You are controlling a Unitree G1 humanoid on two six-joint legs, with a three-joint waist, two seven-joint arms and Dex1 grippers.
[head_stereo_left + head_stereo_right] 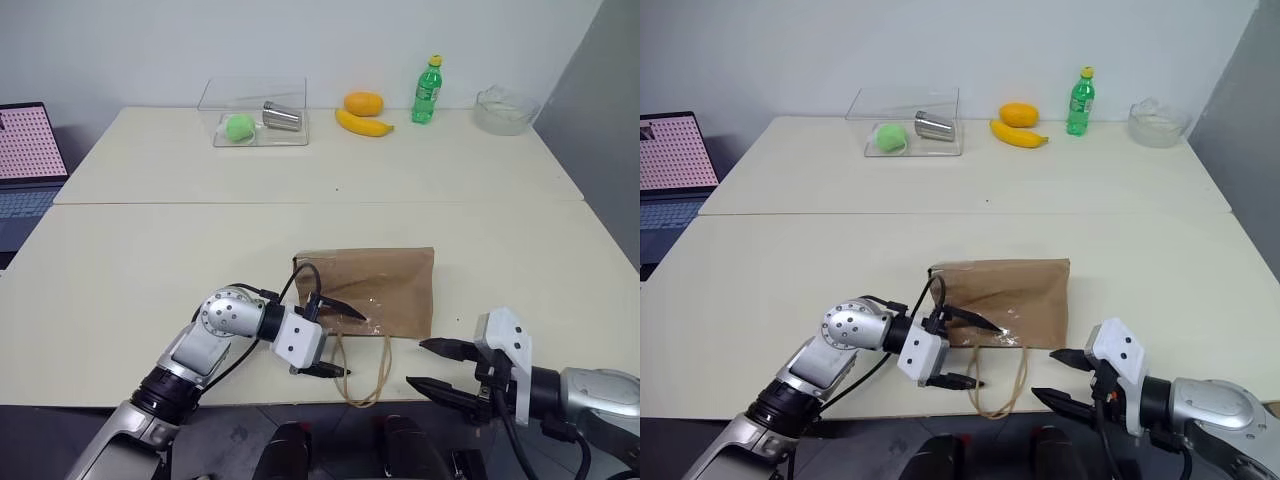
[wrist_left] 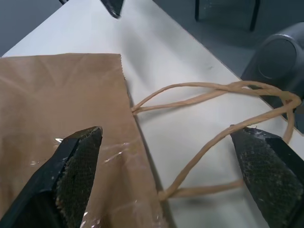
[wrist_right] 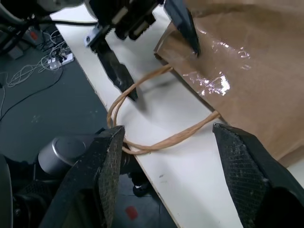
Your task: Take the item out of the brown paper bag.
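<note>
Left eye view: bag flat near table edge. Left gripper wide open over bag mouth, pointing sideways. Right gripper open beside handles, holding nothing.

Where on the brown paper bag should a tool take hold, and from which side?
Likely at the mouth edge where the handles attach. The brown paper bag lies flat, its mouth facing the near table edge, so come from that near side. The left tool is open there, one finger over the paper.
</note>
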